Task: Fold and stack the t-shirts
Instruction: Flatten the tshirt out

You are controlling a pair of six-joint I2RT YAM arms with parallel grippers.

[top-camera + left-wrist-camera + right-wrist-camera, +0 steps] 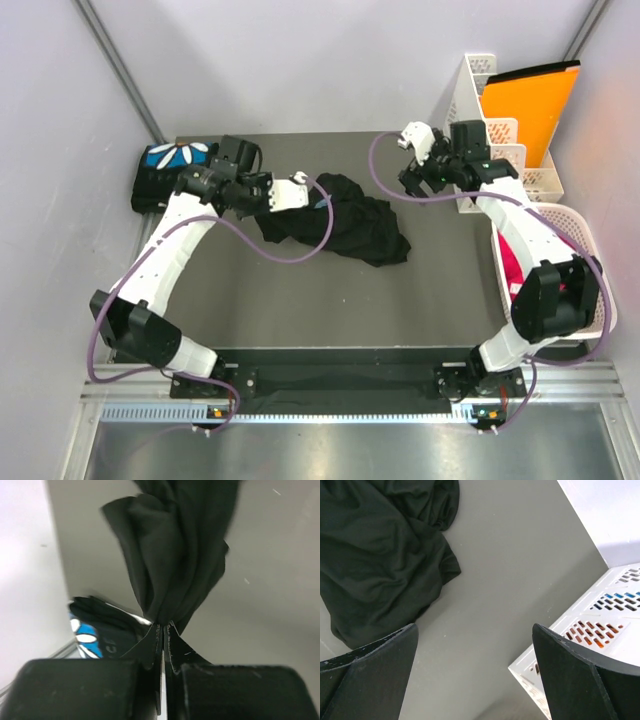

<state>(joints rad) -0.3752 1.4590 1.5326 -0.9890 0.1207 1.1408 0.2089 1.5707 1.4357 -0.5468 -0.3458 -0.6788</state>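
Grey table (330,300) under crumpled t-shirt (360,230)

Seven things counted around the dark grey table top (300,300).

Two t-shirts: one folded black cloth t-shirt with blue-and-white petal print (170,160) at its far-left corner, one crumpled black cloth t-shirt (365,230) mid-table. Two white-and-black robot arms at its near edge: left arm (165,250), right arm (520,215). Beside its right edge: one white slotted plastic rack (468,100), one flat orange folder (528,105), one white plastic mesh basket (592,250).

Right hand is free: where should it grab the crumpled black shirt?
Probably its free right end, from above on the rack side. The crumpled shirt lies bunched on the table, the left hand pinches its left end, and the open right hand hovers nearest the free one.
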